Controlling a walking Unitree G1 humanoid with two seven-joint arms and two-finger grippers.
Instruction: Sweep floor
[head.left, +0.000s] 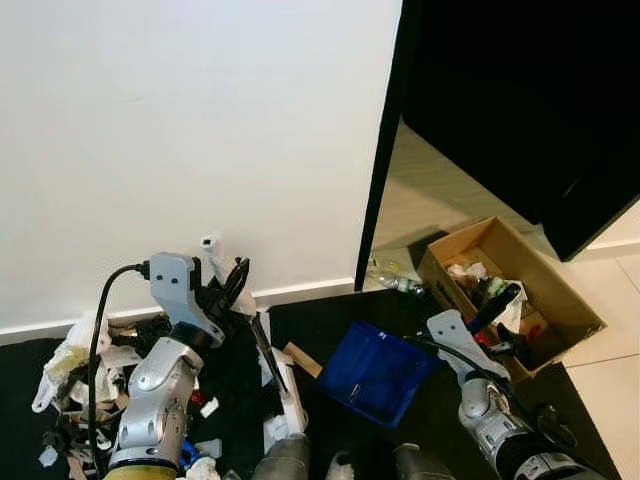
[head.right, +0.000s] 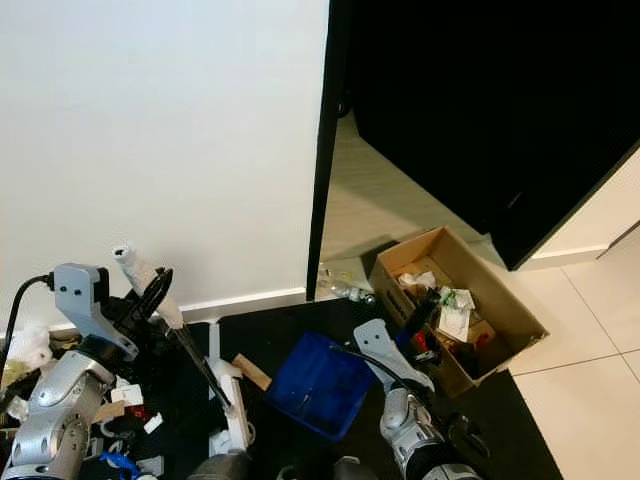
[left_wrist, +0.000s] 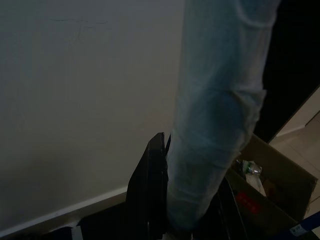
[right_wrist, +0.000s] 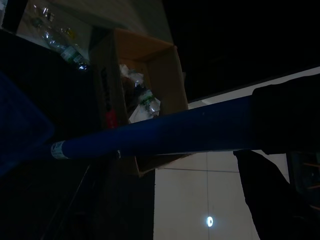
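1. Sweeping judged partly done at best: a heap of litter (head.left: 85, 375) (white wrappers, scraps, dark bits) lying on the black mat (head.left: 330, 320) by the skirting on the robot's left, none of it visible in the blue dustpan (head.left: 378, 372).
2. Left gripper (head.left: 232, 285) clamped around the broom handle (head.left: 222, 268), white-wrapped at its top; in the left wrist view, a black finger (left_wrist: 150, 190) pressed against that pale wrapping.
3. Broom shaft running down and to the right to the white broom head (head.left: 288, 395), resting on the mat between the litter and the dustpan.
4. Right gripper (head.left: 500, 325) closed on the blue dustpan handle (right_wrist: 165, 131); pan tilted on the mat just right of the broom head.
5. Left to do, by estimate: drawing the heap across into the pan, then tipping it, probably into the cardboard box (head.left: 575, 300), already holding rubbish on the tiled floor (head.left: 610, 370) at the mat's right edge.
6. Count: one broom, one dustpan, one cardboard box, one mat, two grippers at work.
7. At least one clear plastic bottle (head.left: 400, 283) lying by the dark door frame (head.left: 378, 160), beside the box; more cannot be told.
8. Litter pieces too many and too jumbled to count.
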